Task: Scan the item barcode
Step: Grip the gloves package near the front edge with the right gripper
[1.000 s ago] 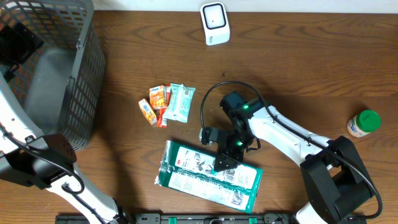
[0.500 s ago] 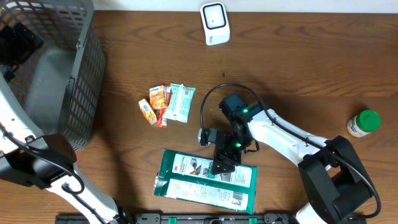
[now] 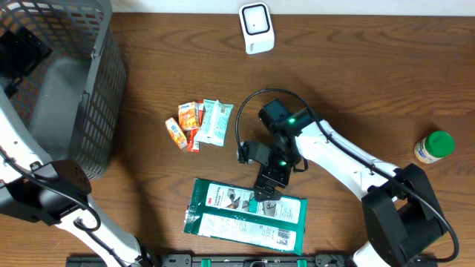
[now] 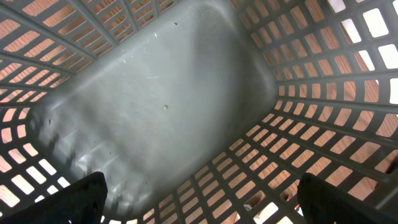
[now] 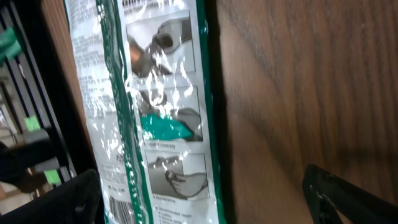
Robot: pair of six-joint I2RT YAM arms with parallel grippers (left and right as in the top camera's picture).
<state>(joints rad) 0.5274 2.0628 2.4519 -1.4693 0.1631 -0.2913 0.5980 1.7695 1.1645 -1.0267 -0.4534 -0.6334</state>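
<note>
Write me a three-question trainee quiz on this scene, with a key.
1. True or false: the right gripper is clamped on the green package.
2. The left wrist camera looks into: A) the basket; B) a drawer; C) a sink.
3. Fill in: the jar on the right side of the table has a ____ lid.
Key: 1 false, its jaws stand open and the package lies flat on the table; 2 A; 3 green.

Glossy crinkled plastic packet point(image 5: 161, 93); matt wood-grain table point(image 5: 298, 81); smooth plastic basket point(image 4: 186, 106).
</note>
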